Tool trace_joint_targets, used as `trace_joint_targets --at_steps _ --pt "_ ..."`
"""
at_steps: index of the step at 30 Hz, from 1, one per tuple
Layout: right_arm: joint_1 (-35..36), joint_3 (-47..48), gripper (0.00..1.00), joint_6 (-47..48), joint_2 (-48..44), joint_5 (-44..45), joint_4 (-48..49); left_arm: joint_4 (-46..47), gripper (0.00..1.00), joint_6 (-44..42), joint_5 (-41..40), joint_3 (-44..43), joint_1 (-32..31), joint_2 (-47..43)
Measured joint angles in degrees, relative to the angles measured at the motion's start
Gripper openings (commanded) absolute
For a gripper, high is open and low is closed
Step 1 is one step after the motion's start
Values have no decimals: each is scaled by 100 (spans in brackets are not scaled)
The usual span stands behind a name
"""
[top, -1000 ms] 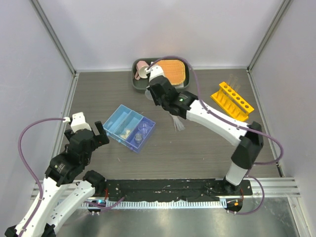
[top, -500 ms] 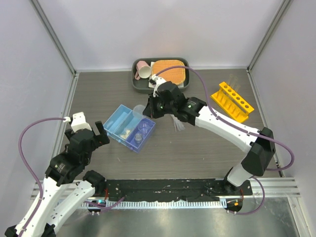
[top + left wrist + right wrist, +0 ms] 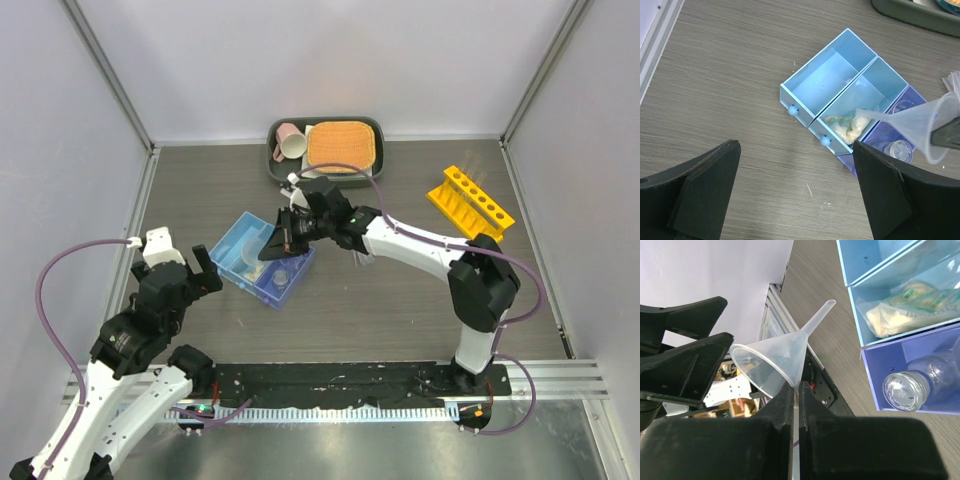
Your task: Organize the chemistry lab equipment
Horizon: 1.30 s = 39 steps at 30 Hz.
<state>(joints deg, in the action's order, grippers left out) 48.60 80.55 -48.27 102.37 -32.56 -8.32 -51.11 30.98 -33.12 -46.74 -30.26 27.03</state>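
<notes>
My right gripper (image 3: 284,236) is shut on the rim of a clear plastic funnel (image 3: 781,358), with the fingertips (image 3: 796,390) pressed together on its edge. The funnel (image 3: 920,127) hangs tilted over the blue three-compartment tray (image 3: 235,248), its spout pointing at the middle compartment. That compartment holds a crumpled clear packet (image 3: 847,127). The darker end compartment holds a small clear beaker (image 3: 905,389) on its side. The third compartment (image 3: 825,80) is bare. My left gripper (image 3: 797,195) is open over bare table, near and to the left of the tray (image 3: 800,100).
A yellow holed rack (image 3: 470,203) lies at the right. At the back a dark tray (image 3: 280,170) carries an orange mat (image 3: 340,145) and a pink mug (image 3: 290,142). Some clear tubes (image 3: 362,256) lie under the right forearm. Grey walls close three sides.
My right arm has swung from the dark tray at the back, forward and left, to above the blue tray, carrying the funnel. The left arm has not moved.
</notes>
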Motion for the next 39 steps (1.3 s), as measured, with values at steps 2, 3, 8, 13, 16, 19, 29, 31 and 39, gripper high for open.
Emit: trace_joint_targets --at_steps 2,3,8,13,16,19,29,31,39 --pt "0 -138 1 -323 149 -186 339 11 100 2 2 0 0 -7" --pt "0 -208 1 -490 223 -297 535 13 100 0 4 0 0 -9" --pt "-9 -254 1 -1154 664 -664 1287 26 100 0 20 0 0 -13" --pt "-79 -254 1 -1451 817 -841 1532 28 100 0 20 0 0 -37" --pt "-153 -256 1 -1484 817 -903 1569 28 100 0 22 0 0 -39" --pt "-251 -310 1 -1484 820 -929 1593 28 100 0 20 0 0 -44" --pt "-372 -378 1 -1373 866 -966 1576 28 100 0 20 0 0 -42" --pt "-372 -376 1 -1331 922 -977 1537 28 100 0 20 0 0 -42" --pt "-372 -361 1 -1106 1252 -970 1215 28 100 0 20 0 0 -42"
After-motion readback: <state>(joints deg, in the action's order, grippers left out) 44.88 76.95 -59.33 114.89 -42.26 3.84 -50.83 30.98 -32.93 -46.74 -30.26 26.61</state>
